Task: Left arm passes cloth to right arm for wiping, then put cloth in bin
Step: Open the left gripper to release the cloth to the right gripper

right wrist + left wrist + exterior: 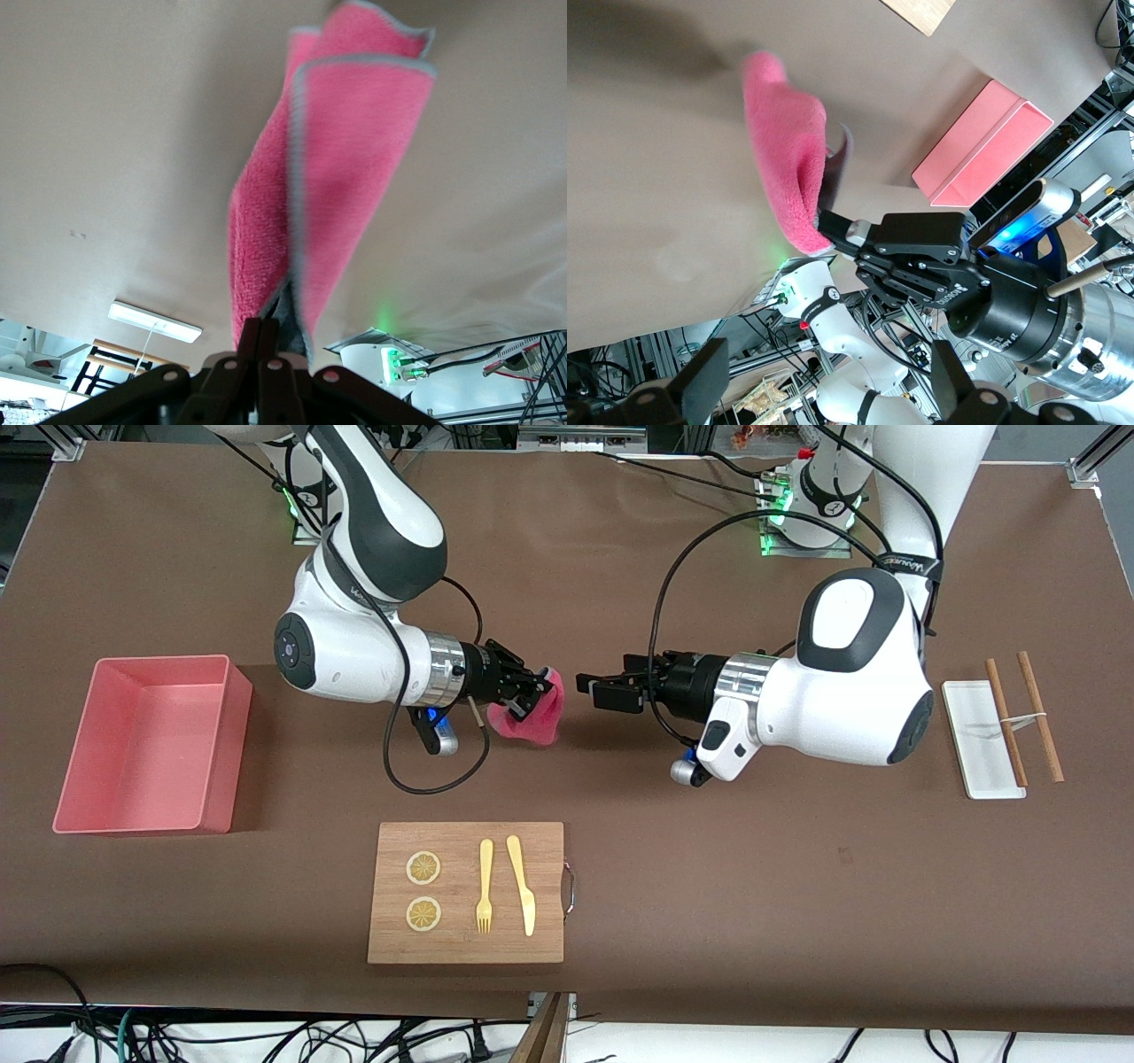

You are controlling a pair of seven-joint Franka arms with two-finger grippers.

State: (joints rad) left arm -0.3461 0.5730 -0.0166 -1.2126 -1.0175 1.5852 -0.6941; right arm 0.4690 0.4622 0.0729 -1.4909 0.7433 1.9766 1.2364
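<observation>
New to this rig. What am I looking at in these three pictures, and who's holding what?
Two robot arms stand at a brown table. The front view looks down from across the table; each of the other two comes from a camera on an arm's wrist.

The right gripper is shut on the fuzzy magenta-red cloth, up over the table's middle. The left gripper is open, facing the cloth with a gap between.

On the table: a large pink plastic bin toward the right arm's end, a wooden board with two lemon slices, a yellow fork and knife, and a small white board with brown wooden legs toward the left arm's end.
</observation>
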